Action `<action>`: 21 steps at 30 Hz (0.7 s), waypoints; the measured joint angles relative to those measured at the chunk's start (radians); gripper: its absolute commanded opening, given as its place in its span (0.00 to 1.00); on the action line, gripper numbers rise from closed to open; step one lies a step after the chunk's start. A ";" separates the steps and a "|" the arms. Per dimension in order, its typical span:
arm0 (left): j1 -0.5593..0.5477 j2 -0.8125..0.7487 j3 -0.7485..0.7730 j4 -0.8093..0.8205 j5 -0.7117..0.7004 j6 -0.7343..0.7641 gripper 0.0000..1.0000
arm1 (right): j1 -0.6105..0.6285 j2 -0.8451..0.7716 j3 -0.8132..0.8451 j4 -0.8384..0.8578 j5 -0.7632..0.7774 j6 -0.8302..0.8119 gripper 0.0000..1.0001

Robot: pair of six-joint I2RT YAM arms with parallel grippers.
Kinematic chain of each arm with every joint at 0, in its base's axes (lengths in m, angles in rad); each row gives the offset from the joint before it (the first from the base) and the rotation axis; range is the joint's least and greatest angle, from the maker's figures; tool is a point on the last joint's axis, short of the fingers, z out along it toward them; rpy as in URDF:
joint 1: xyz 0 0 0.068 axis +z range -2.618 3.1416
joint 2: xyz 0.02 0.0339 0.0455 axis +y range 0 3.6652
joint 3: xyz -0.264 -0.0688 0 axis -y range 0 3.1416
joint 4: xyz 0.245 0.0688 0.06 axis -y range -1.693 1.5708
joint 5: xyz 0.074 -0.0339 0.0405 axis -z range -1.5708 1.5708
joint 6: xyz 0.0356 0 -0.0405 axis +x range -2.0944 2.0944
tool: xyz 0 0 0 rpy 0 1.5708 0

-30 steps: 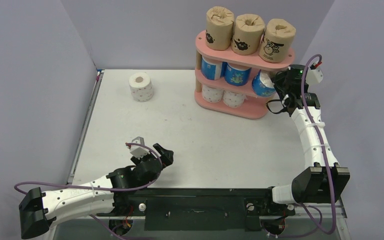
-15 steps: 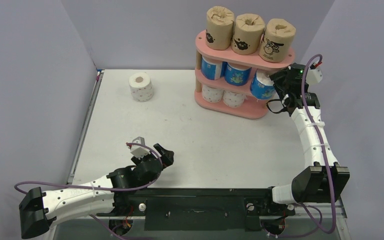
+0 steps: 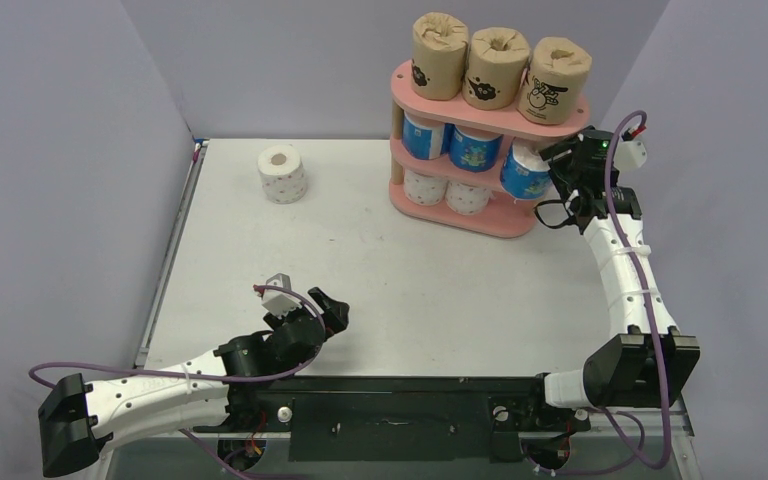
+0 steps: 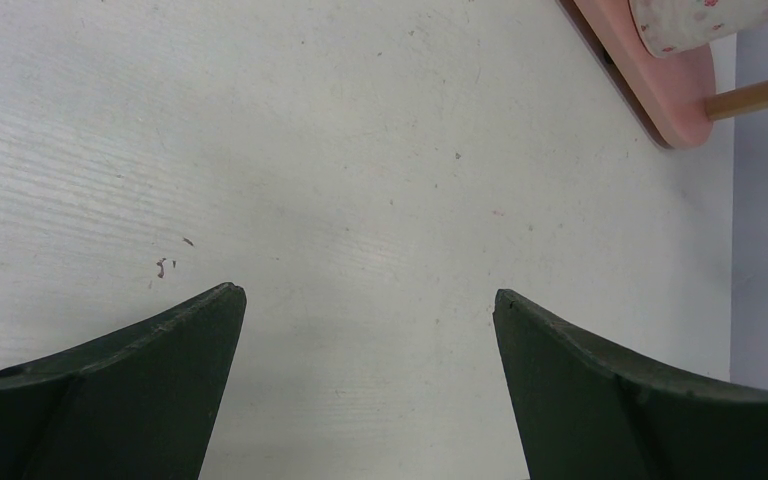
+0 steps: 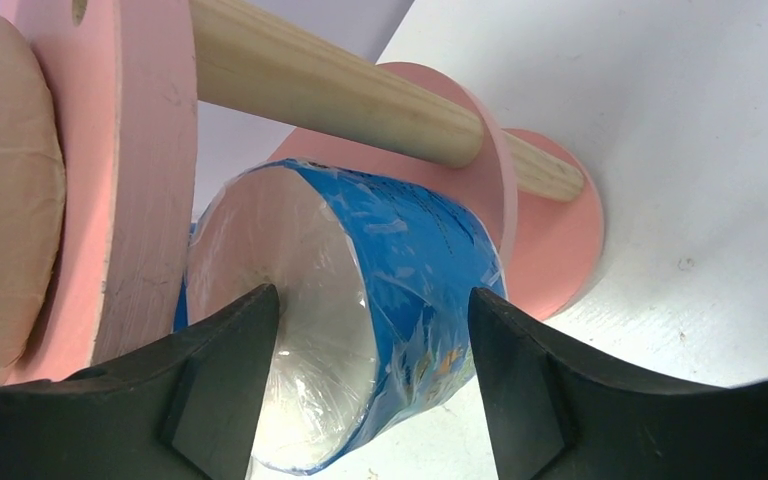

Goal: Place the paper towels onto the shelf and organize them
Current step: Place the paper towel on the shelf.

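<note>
The pink shelf stands at the back right. Three brown rolls stand on its top board. Two blue rolls stand on the middle board, two white dotted rolls on the bottom. My right gripper is at the shelf's right end, its fingers on either side of a third blue roll on the middle board; in the right wrist view the gripper is letting go of this roll, slightly tilted. One white dotted roll stands alone at the table's back left. My left gripper is open and empty, low over the near table.
Purple walls close in the table on the left, back and right. In the left wrist view the shelf's bottom board and a white roll show at the top right. A wooden post crosses above the blue roll.
My right gripper has opened wider around the blue roll, which now stands more upright. The left arm has not moved.
</note>
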 measured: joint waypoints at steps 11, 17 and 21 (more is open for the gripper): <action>0.000 0.007 0.000 0.010 0.006 0.000 0.95 | 0.001 -0.073 -0.032 0.021 -0.037 0.000 0.68; 0.000 0.013 0.000 0.017 0.017 0.000 0.95 | 0.001 -0.089 -0.036 0.023 -0.055 0.000 0.60; 0.000 0.016 0.000 0.021 0.022 -0.001 0.95 | 0.001 -0.089 -0.037 0.032 -0.071 0.000 0.58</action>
